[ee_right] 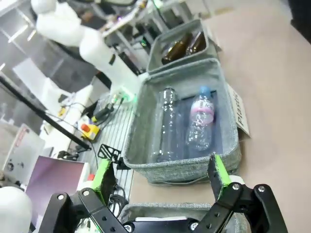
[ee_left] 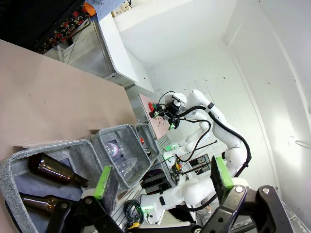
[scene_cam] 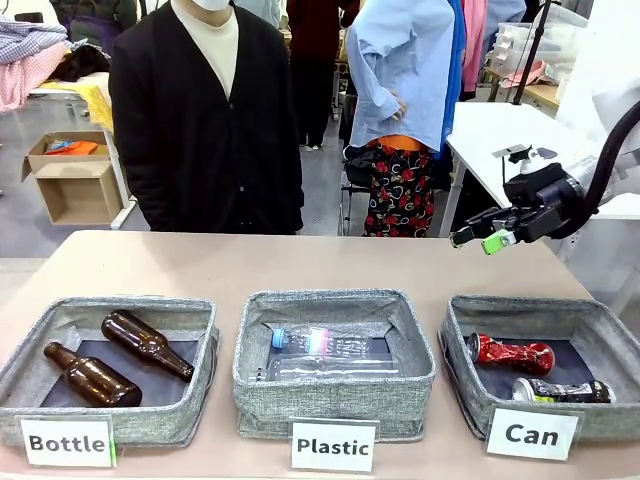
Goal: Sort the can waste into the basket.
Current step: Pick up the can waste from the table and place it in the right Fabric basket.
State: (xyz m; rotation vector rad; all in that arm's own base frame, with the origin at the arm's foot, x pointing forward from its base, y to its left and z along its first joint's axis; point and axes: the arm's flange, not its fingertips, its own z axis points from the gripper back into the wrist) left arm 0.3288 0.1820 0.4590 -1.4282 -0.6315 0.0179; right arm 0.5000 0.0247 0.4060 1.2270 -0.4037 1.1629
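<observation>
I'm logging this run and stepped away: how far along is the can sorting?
It looks done. The red can and the black and silver can both lie inside the basket labelled "Can". Nothing is in hand: the right gripper hangs open and empty above the table behind that basket, and the left gripper is open too. No cans lie on the table, so nothing appears left.

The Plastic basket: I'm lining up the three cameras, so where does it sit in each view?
Front view: the Plastic basket is bottom centre, between the Bottle basket and the Can basket.
Left wrist view: lower middle, just past the Bottle basket.
Right wrist view: centre, beyond the right gripper.
Shared landmark: the clear bottle with the blue cap, lying inside it.
</observation>
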